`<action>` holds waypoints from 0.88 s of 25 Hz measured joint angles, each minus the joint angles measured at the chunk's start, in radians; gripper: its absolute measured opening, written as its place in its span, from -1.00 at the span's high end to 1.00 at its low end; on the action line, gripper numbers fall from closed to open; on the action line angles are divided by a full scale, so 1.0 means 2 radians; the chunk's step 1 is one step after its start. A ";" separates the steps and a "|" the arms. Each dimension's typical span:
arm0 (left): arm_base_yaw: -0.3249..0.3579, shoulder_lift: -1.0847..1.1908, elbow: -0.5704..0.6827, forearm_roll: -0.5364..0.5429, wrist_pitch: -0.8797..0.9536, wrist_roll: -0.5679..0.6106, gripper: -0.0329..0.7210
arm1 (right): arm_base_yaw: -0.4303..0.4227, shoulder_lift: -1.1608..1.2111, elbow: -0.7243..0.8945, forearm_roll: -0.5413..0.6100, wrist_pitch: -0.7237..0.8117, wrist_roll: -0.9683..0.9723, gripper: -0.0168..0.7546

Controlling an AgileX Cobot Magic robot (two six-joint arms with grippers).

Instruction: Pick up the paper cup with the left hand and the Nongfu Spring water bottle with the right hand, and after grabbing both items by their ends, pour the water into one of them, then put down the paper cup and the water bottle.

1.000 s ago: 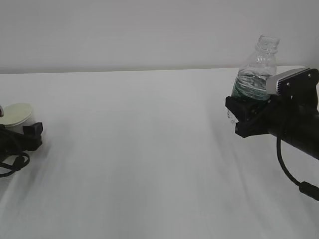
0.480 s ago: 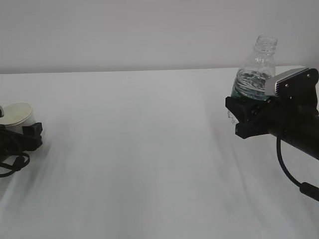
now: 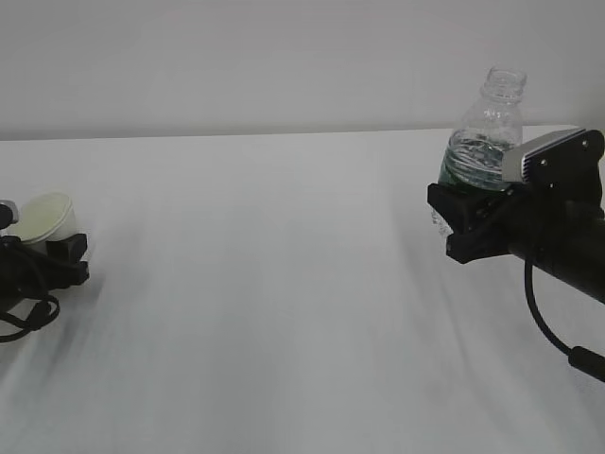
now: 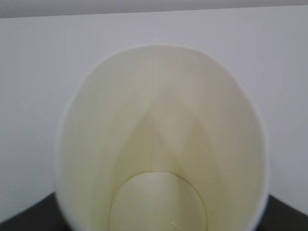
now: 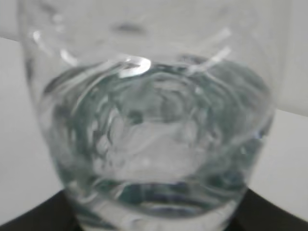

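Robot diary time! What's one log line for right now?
left gripper: around paper cup, cup empty | right gripper: holding water bottle upright, uncapped | pour: not started

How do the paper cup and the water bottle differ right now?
The paper cup is opaque white and empty inside; the water bottle is clear and holds water. The cup is shorter and tilted, the bottle taller and near upright. The cup has a wide mouth, the bottle a narrow neck. Both are uncapped, each at a gripper.

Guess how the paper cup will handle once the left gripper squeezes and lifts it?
The paper cup looks empty, so probably very light. Its thin walls show creases inside, so it likely dents under a firm squeeze. It sits tilted at the left gripper, so it may tip easily.
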State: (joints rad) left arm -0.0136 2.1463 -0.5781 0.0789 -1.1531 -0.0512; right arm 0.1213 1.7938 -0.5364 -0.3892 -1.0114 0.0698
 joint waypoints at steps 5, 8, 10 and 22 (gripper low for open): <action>0.000 -0.013 0.000 0.035 0.000 0.000 -0.22 | 0.000 0.000 0.000 0.000 0.000 0.000 -0.01; 0.000 -0.032 0.000 0.070 0.000 0.000 -0.22 | 0.000 0.000 0.000 0.000 0.000 0.000 -0.01; 0.000 -0.042 0.000 0.097 0.000 0.000 -0.22 | 0.000 0.000 0.000 0.000 0.000 0.000 -0.01; 0.000 -0.077 0.000 0.282 0.000 -0.143 -0.22 | 0.000 0.000 0.000 0.000 0.007 0.000 -0.01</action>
State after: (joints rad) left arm -0.0136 1.9920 -0.5781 0.6428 -1.1531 -0.3378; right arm 0.1213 1.7938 -0.5364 -0.3898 -0.9979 0.0698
